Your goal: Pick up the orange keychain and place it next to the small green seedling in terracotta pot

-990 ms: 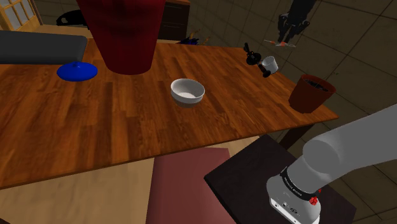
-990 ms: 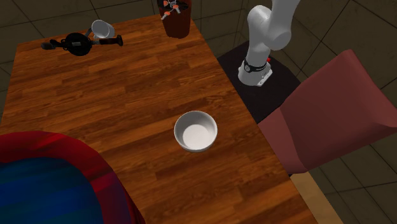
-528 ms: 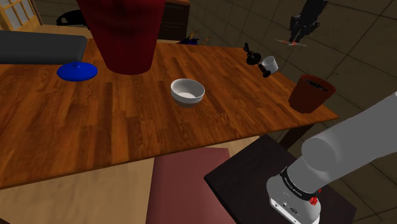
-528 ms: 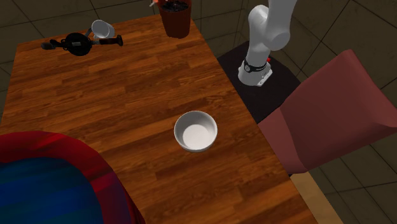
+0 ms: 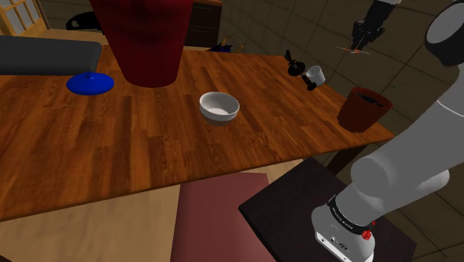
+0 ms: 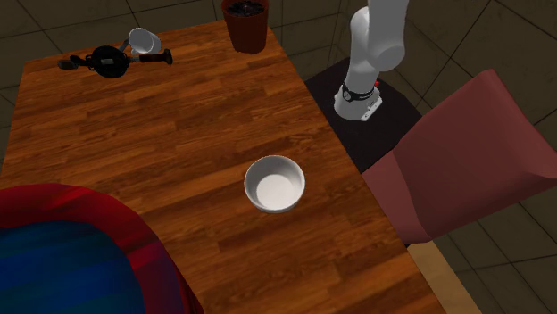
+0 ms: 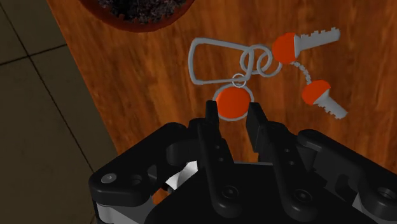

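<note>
My black gripper (image 7: 233,109) is shut on the round orange tag of the keychain (image 7: 284,46). Its grey clip, rings and two orange-headed keys hang free ahead of the fingers. Below them is the wooden table (image 7: 146,95), with the terracotta pot (image 7: 141,14) of dark soil just beyond the keychain. In the shoulder view the gripper (image 5: 364,37) hangs high above the table's right end, and the keychain (image 5: 354,50) dangles under it, well above the pot (image 5: 363,108). The pot (image 6: 245,22) stands at the table's far edge in the second exterior view. No green seedling can be made out in it.
A white bowl (image 5: 219,106) sits mid-table. A black tool with a white cup (image 5: 305,72) lies near the pot. A large red vessel (image 5: 149,37) and a blue disc (image 5: 90,83) stand toward the shoulder view's left. A maroon chair (image 6: 464,152) is beside the stand (image 5: 320,216).
The gripper, with the keychain held, has risen and moved toward the shoulder view's right. It has passed out of the top of the second exterior view.
</note>
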Controlling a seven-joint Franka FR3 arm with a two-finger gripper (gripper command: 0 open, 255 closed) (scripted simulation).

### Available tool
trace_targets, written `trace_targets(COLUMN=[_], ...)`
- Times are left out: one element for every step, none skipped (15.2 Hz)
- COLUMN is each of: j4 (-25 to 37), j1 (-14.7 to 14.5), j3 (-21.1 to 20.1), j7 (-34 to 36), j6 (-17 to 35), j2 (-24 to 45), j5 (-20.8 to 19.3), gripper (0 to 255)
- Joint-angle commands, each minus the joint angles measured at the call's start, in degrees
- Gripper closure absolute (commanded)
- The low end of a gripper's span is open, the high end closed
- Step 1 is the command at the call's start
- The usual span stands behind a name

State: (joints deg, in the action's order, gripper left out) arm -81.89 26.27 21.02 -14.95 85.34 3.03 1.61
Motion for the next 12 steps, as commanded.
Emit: trace_targets(j4=[5.14,7.78,10.65,13.79,17.25,21.14,25.6,30.99,42.92,38.84,35.64,32.89], j1=[1.96,3.05,4.28,5.63,7.12,8.83,10.77,13.09,17.82,16.8,15.93,15.18], j3=[1.54,2.18,2.73,3.23,3.66,3.97,4.16,4.18,3.78,3.67,3.8,3.94], j7=[-3.27,-4.72,-6.14,-7.52,-8.85,-10.09,-11.24,-12.23,-13.18,-13.31,-13.42,-13.5], j6=[-1.28,-2.0,-2.83,-3.79,-4.92,-6.26,-7.87,-9.9,-14.7,-12.49,-10.69,-9.09], j2=[4.2,6.33,8.59,10.99,13.56,16.33,19.38,22.88,30.04,28.19,26.82,25.7], j5=[1.68,2.62,3.63,4.73,5.92,7.19,8.58,10.12,13.12,12.16,11.56,11.09], gripper=[255,255,255,255,255,255,255,255,255,255,255,255])
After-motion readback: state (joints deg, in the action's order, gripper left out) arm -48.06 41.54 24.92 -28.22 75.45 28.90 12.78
